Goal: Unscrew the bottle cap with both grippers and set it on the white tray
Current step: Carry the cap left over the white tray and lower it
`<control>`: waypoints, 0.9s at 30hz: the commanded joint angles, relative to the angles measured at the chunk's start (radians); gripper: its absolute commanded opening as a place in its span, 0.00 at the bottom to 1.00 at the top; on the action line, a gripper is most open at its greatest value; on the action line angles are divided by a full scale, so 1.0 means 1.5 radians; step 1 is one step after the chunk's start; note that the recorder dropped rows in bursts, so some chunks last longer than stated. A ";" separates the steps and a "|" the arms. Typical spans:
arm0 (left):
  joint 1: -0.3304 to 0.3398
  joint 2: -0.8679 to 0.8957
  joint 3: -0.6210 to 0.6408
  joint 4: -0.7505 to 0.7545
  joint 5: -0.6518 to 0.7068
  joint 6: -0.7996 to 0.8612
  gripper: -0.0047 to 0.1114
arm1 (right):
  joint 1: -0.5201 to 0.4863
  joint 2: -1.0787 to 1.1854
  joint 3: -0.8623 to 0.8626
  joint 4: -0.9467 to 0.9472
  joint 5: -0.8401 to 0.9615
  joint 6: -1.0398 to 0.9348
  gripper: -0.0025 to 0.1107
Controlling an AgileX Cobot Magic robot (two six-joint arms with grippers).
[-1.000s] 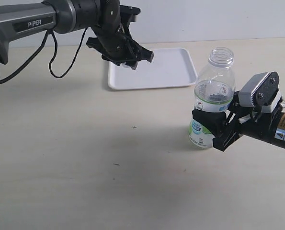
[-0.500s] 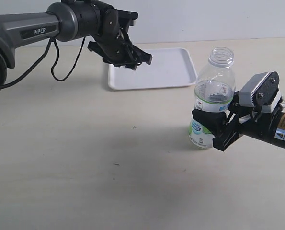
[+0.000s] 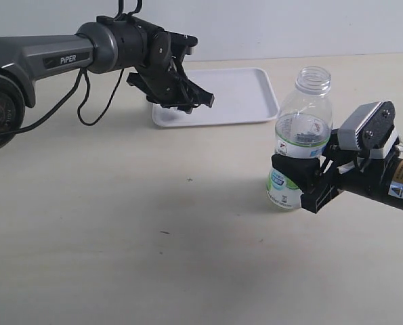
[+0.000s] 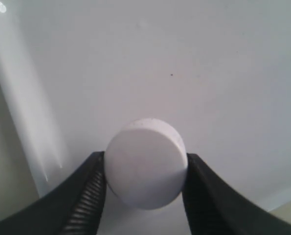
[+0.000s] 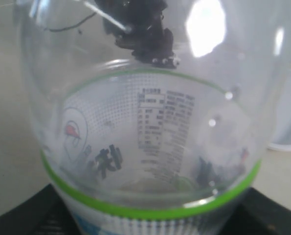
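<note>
The round white bottle cap (image 4: 146,162) is pinched between the black fingers (image 4: 81,196) of my left gripper (image 3: 187,101), which hangs low over the near left part of the white tray (image 3: 242,95). The tray floor (image 4: 194,63) fills the left wrist view behind the cap. The clear bottle (image 3: 301,128) stands upright on the table at the right, its threaded neck open. My right gripper (image 3: 303,177) is shut around its labelled middle. The bottle (image 5: 150,147) fills the right wrist view, its green label band level with the jaws.
The beige table (image 3: 154,230) spreads out in front of both arms. A black cable (image 3: 86,101) loops down from the left arm. A pale wall runs along the table's far edge.
My left gripper has sunk a little towards the tray with the cap in it, and its arm has shifted slightly right. The right gripper and the bottle have stayed still.
</note>
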 commanded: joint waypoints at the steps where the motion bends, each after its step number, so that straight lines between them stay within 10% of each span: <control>1: 0.002 -0.001 0.000 0.000 0.002 0.003 0.07 | -0.002 -0.002 -0.001 0.002 -0.025 0.006 0.02; 13: 0.002 -0.001 0.000 0.000 0.017 0.003 0.60 | -0.002 -0.002 -0.001 -0.010 -0.028 0.006 0.02; 27: 0.002 -0.034 0.000 0.000 0.040 0.014 0.71 | -0.002 -0.002 -0.001 -0.010 -0.034 0.006 0.17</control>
